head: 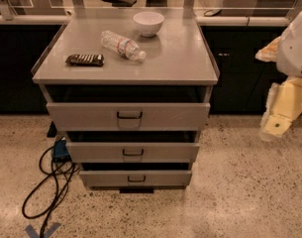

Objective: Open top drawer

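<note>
The top drawer [91,117] is the uppermost and tallest of three grey drawers in a metal cabinet, with a small black pull handle [129,115] at its centre. It stands pulled out a little, with a dark gap above its front. My gripper [278,119], cream-coloured, hangs at the right edge of the view. It is well to the right of the drawer, at about its height, and touches nothing.
On the cabinet top [175,63] lie a plastic water bottle [122,45], a white bowl [148,23] and a dark snack bar [84,59]. The middle drawer [91,151] and bottom drawer [101,178] also stand slightly out. Black cables [46,192] lie on the floor at the left.
</note>
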You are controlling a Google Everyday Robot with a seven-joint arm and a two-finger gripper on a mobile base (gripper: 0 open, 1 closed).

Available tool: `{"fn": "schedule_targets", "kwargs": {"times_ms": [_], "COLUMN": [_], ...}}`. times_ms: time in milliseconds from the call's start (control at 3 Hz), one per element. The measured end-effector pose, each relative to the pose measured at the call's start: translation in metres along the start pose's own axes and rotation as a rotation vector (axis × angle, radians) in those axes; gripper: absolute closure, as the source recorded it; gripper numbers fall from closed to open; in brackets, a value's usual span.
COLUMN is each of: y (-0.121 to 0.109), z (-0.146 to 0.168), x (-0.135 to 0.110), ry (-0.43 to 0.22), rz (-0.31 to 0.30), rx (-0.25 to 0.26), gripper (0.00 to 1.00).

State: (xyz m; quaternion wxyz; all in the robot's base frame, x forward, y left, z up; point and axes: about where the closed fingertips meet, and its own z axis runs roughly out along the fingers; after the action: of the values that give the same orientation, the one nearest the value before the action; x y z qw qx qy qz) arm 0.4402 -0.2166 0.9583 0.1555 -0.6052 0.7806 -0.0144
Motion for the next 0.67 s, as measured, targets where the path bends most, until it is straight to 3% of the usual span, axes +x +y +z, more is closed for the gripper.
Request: {"fn": "schedule_targets", "kwargs": {"times_ms": [333,667], "y": [0.017,0.043], "z": [0.049,0.109], "x": [0.002,0.000], "ry": [-0.053,-0.069], "rz": [-0.016,-0.030], "rx": [-0.060,-0.077], "gripper": [0.00,0.00]}}
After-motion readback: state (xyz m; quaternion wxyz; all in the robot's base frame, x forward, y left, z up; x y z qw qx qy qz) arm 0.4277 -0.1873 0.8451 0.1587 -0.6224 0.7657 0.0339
